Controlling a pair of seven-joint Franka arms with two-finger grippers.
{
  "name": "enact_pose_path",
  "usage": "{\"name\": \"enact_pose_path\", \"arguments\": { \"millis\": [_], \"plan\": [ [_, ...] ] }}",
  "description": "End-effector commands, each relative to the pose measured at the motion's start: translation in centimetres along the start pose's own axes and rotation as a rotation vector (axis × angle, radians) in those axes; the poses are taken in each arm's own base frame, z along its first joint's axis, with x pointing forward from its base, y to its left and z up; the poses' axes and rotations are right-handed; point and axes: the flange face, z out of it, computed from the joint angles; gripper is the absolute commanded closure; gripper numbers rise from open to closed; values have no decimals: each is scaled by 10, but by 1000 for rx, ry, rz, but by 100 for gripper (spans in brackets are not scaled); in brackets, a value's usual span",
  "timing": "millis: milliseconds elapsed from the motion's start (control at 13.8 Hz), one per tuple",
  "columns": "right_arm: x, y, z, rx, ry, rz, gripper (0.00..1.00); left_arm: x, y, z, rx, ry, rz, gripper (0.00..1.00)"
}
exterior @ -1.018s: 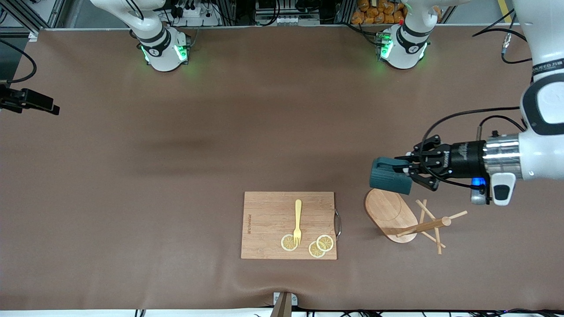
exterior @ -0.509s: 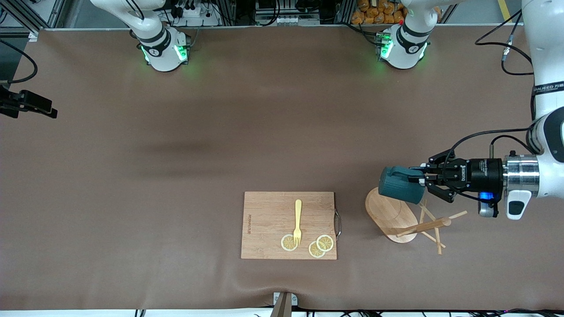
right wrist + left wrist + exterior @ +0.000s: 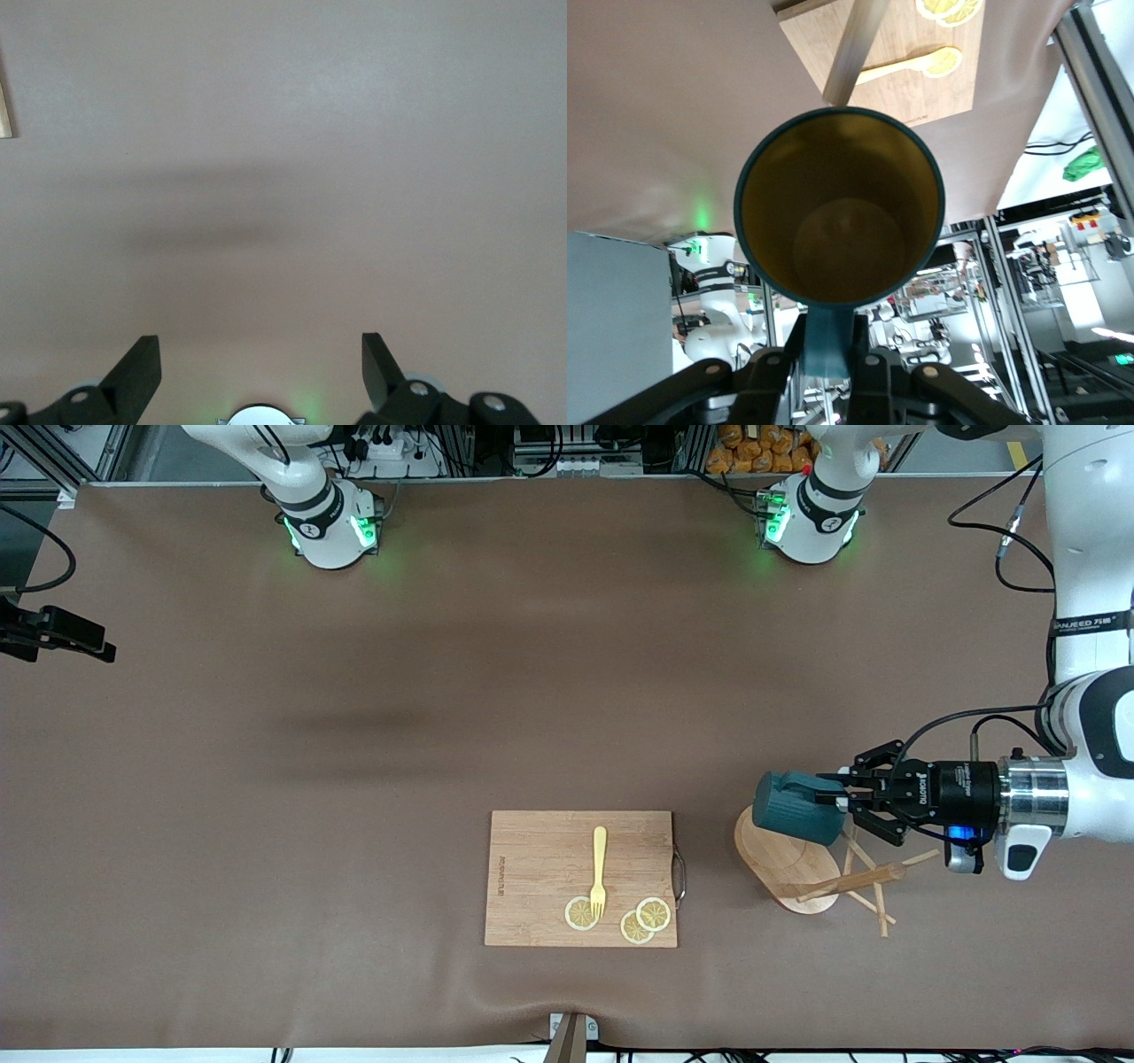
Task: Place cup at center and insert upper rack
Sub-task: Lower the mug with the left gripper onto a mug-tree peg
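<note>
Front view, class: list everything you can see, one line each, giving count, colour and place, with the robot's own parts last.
table: one, brown cover, under everything.
cutting board: one, light wood, near the front camera.
fork: one, yellow, on the cutting board.
lemon slices: three, yellow, on the cutting board by the fork's tines.
mug tree: one, light wood, standing upright beside the cutting board, toward the left arm's end.
cup: one, dark teal, yellowish inside, held on its side over the mug tree's base.
left claw: one, black, shut on the cup's handle.
right claw: one, black, open, waiting over bare table.
</note>
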Motion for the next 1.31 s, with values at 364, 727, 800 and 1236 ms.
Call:
{"name": "enact_pose_path", "arguments": {
  "millis": [364,727,800,1236],
  "plan": [
    [-5,-2,1,5,-7,1,0,32,-4,-9,-38,-70,50,100],
    [-3,-3,3,3,-8,0,0,40,-2,-11,-85,-124,84,100],
    [-3,-3,3,5,-8,-1,0,40,-3,-11,-82,-128,93,100],
    [-3,-12,5,2,-15,-16,0,63,-13,-20,-88,-163,107,100]
  ]
}}
